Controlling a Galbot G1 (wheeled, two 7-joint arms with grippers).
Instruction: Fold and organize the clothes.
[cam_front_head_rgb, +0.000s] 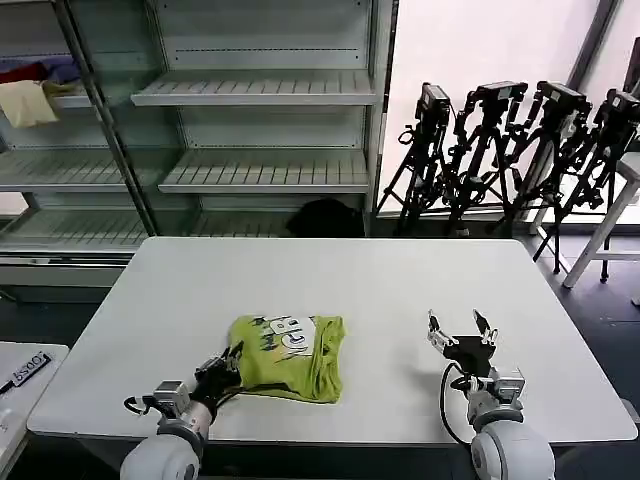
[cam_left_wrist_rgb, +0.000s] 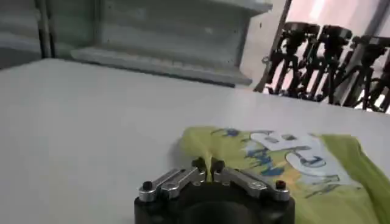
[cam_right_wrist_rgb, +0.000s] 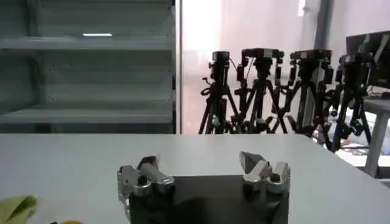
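Left claw closed, tips together at the near-left edge of the T-shirt; can't tell whether fabric is pinched. T-shirt lies folded on the bench, print up, just ahead of it. Right claw open, well right of the shirt, holding nothing.

A lab or recording studio is suggested: a plain white counter is set before bare metal shelving, and standing camera tripods are lined against the window.
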